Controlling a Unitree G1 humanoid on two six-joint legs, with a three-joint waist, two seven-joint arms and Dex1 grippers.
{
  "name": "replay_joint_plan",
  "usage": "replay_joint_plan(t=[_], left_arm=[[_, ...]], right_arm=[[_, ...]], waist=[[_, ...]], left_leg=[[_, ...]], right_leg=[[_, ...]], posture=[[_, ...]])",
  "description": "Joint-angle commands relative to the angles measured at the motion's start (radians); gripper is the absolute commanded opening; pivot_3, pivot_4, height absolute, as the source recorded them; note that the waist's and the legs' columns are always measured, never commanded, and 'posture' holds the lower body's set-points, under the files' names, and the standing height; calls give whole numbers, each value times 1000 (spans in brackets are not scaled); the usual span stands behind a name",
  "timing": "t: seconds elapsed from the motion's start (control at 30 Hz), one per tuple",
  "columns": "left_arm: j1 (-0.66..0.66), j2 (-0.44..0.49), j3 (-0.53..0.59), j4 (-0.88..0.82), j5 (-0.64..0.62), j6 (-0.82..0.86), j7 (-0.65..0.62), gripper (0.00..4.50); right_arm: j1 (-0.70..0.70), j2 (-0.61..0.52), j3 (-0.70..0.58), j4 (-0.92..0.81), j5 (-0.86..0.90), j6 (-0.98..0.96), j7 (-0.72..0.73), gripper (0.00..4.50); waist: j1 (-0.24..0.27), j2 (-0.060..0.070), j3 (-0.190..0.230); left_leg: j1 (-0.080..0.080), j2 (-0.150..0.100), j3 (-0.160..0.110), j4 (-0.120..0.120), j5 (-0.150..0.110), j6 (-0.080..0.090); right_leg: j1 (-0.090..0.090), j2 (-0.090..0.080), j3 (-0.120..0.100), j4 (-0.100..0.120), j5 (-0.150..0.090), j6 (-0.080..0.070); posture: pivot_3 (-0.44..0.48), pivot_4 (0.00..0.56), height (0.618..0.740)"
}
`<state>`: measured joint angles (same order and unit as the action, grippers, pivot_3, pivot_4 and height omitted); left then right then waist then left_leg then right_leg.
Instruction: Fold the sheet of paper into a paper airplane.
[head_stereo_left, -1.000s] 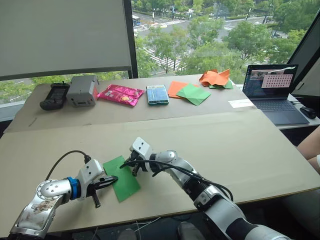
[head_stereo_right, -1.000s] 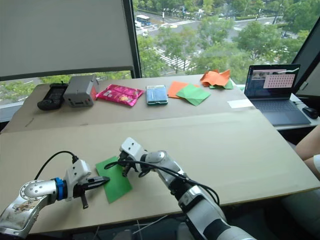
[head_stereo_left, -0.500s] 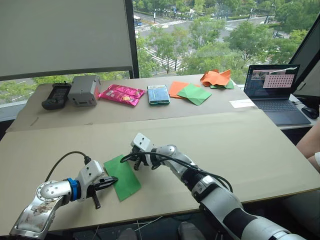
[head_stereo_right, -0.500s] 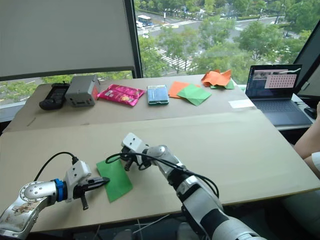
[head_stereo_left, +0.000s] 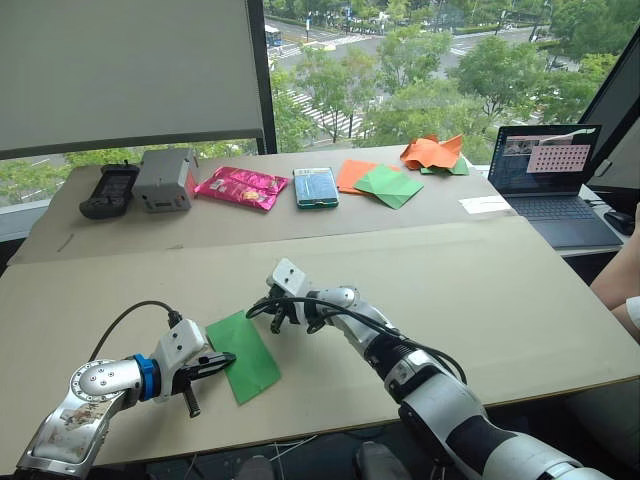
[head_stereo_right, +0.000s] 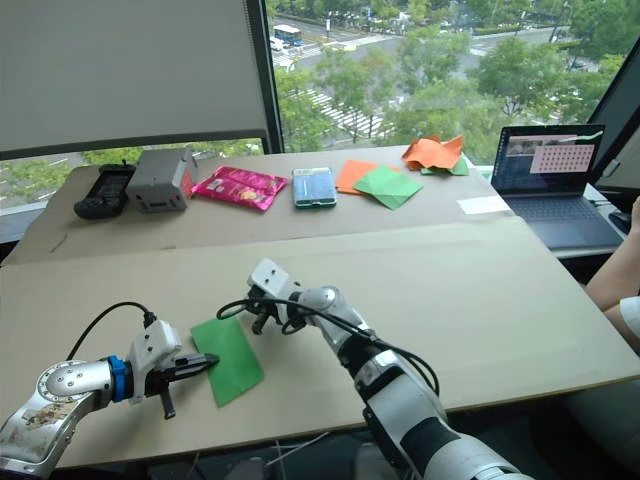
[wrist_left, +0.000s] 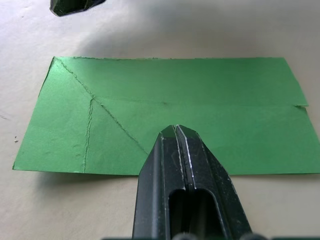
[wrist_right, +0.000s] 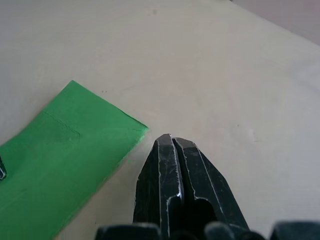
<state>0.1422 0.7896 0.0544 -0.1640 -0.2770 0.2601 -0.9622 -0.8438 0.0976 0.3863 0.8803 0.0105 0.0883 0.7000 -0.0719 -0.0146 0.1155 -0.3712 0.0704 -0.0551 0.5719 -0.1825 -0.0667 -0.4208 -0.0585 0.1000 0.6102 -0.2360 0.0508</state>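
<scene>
green sheet of paper (head_stereo_left: 242, 354) lay folded on the tabletop (head_stereo_left: 480, 290); my right tool (head_stereo_left: 277, 318), pressed together, had lifted off its far corner, while the left tool (head_stereo_left: 219, 361), together, pinned the near edge.

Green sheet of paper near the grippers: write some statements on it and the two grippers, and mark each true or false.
1. The sheet of paper lies flat on the table. True.
2. The left gripper is wide open. False: its fingers are shut, tip over the sheet's near edge.
3. The right gripper grips the sheet. False: it is shut, just off the sheet's corner.
4. The sheet bears crease lines. True.
</scene>
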Motion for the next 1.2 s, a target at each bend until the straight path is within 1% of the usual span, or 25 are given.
replay_joint_plan(t=[0.03, 0.23, 0.33, 0.43, 0.5, 0.57, 0.7, 0.97, 1.2], left_arm=[[23, 12, -21, 22, 36, 18, 7, 0], [29, 13, -20, 17, 35, 20, 10, 0], [29, 14, -19, 17, 35, 19, 12, 0], [27, 13, -20, 18, 36, 18, 12, 0], [25, 14, -21, 20, 36, 18, 12, 0], [23, 15, -22, 21, 36, 18, 11, 0], [17, 17, -23, 22, 36, 19, 9, 0], [13, 22, -25, 26, 36, 19, 4, 0], [13, 21, -28, 29, 37, 15, 0, 0]], right_arm=[[-43, 136, 8, 19, -17, -43, -14, 63], [-37, 151, 0, 7, 0, -74, 2, 63], [-5, 151, 13, -98, 41, -67, 80, 63], [41, 132, 67, -200, 49, -19, 154, 63], [77, 112, 107, -259, 46, 23, 182, 63], [100, 94, 135, -292, 38, 48, 180, 63], [129, 71, 164, -279, 10, 62, 144, 63], [144, 46, 140, -241, 3, 72, 111, 63], [175, -7, 115, -239, -13, 77, 106, 63]], waist=[[0, 0, 0], [-1, 0, 0], [-1, 1, 1], [-2, 1, 1], [0, 1, 1], [1, 0, 1], [1, 0, 1], [1, 0, 1], [1, 0, 1]], left_leg=[[0, 0, 0, 0, 0, 0], [0, 0, 0, 0, 0, 0], [0, 0, 0, 0, 0, 0], [0, 0, 0, 0, 0, 0], [0, 0, 0, 0, 0, 0], [0, 0, 0, 0, 0, 0], [0, 0, 0, 0, 0, 0], [0, 0, 0, 0, 0, 0], [1, 0, 0, 0, 0, 0]], right_leg=[[0, 0, 0, 0, 0, 0], [0, 0, 0, 0, 0, 0], [0, 0, 0, 0, 0, 0], [0, 0, 0, 0, 0, 0], [0, 0, 0, 0, 0, 0], [0, 0, 0, 0, 0, 0], [0, 0, 0, 0, 0, 0], [0, 0, 0, 0, 0, 0], [0, 0, 0, 0, 0, 0]], posture=[[0, 150, 725], [0, 150, 725], [0, 150, 725], [0, 150, 725], [0, 150, 725], [0, 150, 725], [0, 150, 725], [0, 150, 725], [0, 150, 725]])
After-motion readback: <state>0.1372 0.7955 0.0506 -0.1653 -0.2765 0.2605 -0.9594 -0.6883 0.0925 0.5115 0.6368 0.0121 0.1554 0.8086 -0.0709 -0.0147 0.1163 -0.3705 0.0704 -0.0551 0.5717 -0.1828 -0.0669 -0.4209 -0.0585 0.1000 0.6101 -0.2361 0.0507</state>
